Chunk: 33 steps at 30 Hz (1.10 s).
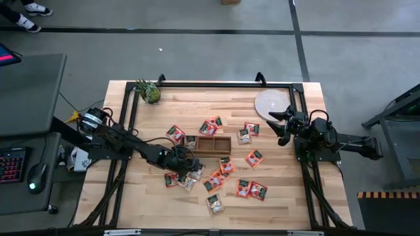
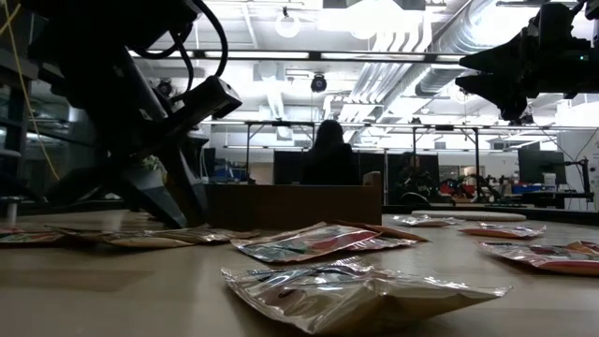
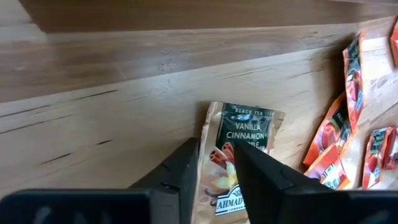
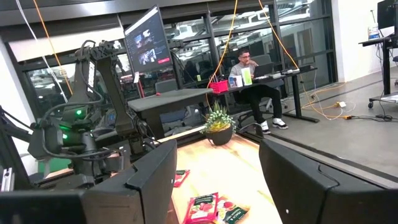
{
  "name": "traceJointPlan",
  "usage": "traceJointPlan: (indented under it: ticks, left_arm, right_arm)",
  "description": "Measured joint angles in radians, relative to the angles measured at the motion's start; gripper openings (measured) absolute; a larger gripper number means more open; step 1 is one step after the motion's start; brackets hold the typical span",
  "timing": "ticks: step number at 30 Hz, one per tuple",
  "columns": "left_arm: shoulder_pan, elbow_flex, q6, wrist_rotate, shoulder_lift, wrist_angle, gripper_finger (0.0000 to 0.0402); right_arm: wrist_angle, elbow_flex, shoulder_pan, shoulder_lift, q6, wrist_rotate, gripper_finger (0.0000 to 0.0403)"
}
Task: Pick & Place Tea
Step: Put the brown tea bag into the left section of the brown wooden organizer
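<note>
Several small orange-red tea sachets point(image 1: 244, 189) lie flat on the wooden table around the brown wooden box point(image 1: 214, 145). My left gripper point(image 1: 189, 165) slants down near the box's left end, over a pale sachet point(image 3: 245, 130) printed "Vanilla Cinnamon". Its fingers stand a narrow gap apart. My right gripper point(image 1: 281, 124) is open and held high at the table's right side, beside the round woven mat point(image 1: 272, 103), with nothing between its fingers point(image 4: 217, 168). My left gripper comes slanting down from above onto the pale sachet. One fingertip point(image 3: 186, 152) stands at the sachet's long edge, the other point(image 3: 244, 155) on its printed face. A strip of the sachet point(image 3: 217, 162) shows in the gap. The sachet lies flat on the table.
More sachets point(image 3: 339, 134) lie close beside the pale one. The box point(image 2: 290, 204) stands mid-table just beyond the left gripper. A small potted plant point(image 1: 149, 92) stands at the far left corner. A black frame point(image 1: 210, 84) rims the table. A person sits in the room behind.
</note>
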Motion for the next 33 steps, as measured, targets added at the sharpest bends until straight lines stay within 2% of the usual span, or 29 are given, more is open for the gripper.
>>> traceJointPlan:
  ticks: [11,33]
  left_arm:
    - [-0.002,-0.001,0.011,-0.003,0.0,-0.027,0.0006]
    - [-0.001,-0.001,0.037,-0.052,-0.002,-0.026,0.0]
  right_arm:
    - [0.0,0.0,0.0,0.0,0.0,0.0,0.0224]
    - [0.0,0.0,0.0,0.0,0.0,0.0,0.0225]
